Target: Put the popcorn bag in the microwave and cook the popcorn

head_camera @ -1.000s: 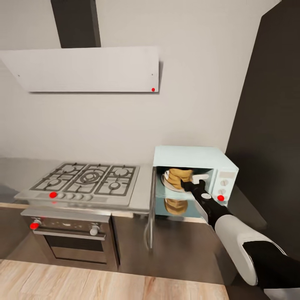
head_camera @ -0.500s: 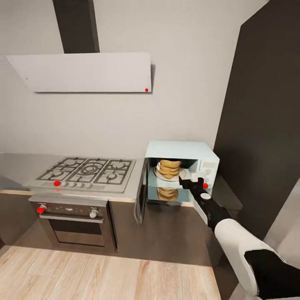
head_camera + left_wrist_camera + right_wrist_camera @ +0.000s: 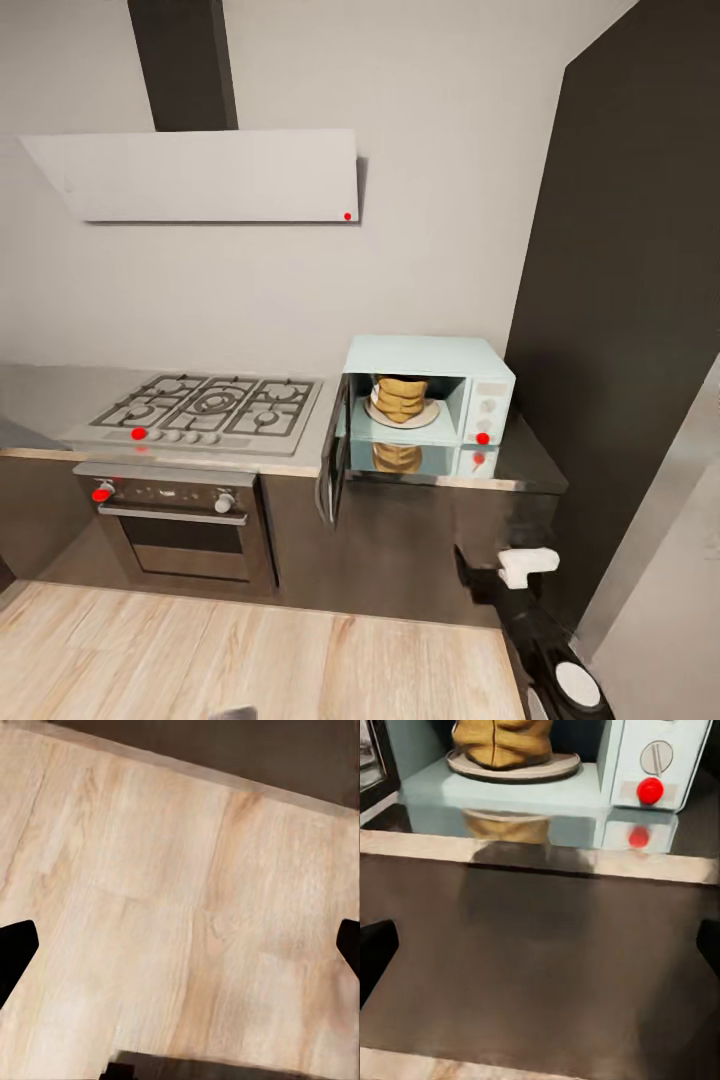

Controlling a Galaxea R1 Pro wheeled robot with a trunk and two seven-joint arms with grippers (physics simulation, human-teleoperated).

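- Right pincer (image 3: 505, 572) hangs low in front of the dark cabinet face below the desk, well clear of the microwave; in its wrist view the two black fingertips (image 3: 375, 952) sit wide apart at the edges with nothing between them, so it is spread and empty.
- Left pincer (image 3: 180, 967) points down at the pale wooden floor (image 3: 180, 907); its dark fingertips (image 3: 13, 952) also stand wide apart, holding nothing.
- Above the right pincer, the microwave (image 3: 430, 358) stands on the grey desk (image 3: 520, 470), a little way from the tall dark panel (image 3: 620, 300) at the right.
- Its door (image 3: 334, 462) is swung open to the left, edge-on from the head view.
- Inside the cavity, the popcorn bag (image 3: 401, 398) sits upright on the round pale turntable plate (image 3: 428, 412); its tan reflection shows in the glossy surface just below the cavity.
- From the right wrist, the bag (image 3: 502, 742) is seen on the plate, with a grey knob (image 3: 657, 757) and a red marker (image 3: 649, 790) on the white side panel beside it.
- Left of the microwave, the steel gas hob (image 3: 205, 408) lies in the desk, with the large oven (image 3: 180, 525) under it.
- A flat white hood (image 3: 200, 175) hangs on the wall above the hob.
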